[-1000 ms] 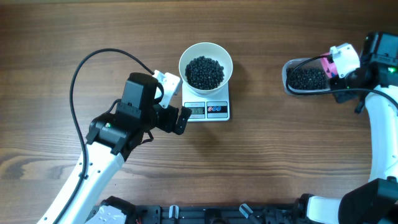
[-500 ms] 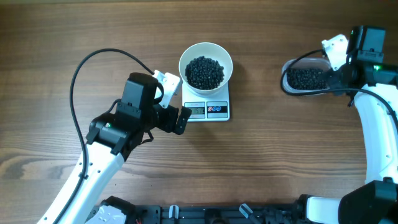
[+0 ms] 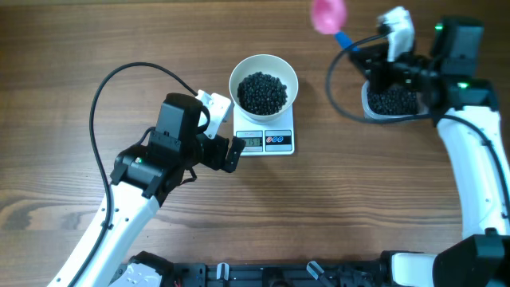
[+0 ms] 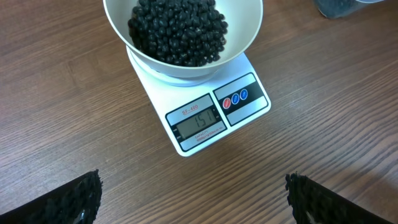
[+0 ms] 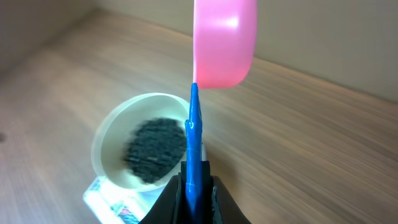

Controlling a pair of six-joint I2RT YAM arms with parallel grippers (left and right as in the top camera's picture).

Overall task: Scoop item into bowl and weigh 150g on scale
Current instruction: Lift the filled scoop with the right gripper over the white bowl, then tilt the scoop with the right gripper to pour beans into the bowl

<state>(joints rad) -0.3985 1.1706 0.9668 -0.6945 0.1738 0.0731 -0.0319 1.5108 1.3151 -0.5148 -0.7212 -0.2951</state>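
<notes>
The white bowl point(image 3: 264, 69) stands on the scale point(image 3: 264, 141) and holds a heap of the black item point(image 3: 263, 92). In the left wrist view the bowl point(image 4: 245, 25), its item point(image 4: 177, 28) and the scale point(image 4: 242, 99) with a lit display lie ahead of my open left gripper point(image 4: 193, 202), which has only bare wood between its fingers. My right gripper point(image 5: 194, 180) is shut on the blue handle point(image 5: 194, 137) of the pink scoop point(image 5: 225, 40), held high to the bowl's upper right point(image 3: 328, 13). What the scoop holds does not show.
A clear plastic tub point(image 3: 392, 100) with more black pieces sits at the right, under my right arm. A black cable point(image 3: 119, 76) loops over the table behind my left arm. The table's far edge runs close behind the scoop.
My right arm has lifted the scoop out of the tub and swung it up and left toward the bowl. The left arm, bowl and scale have stayed still.
</notes>
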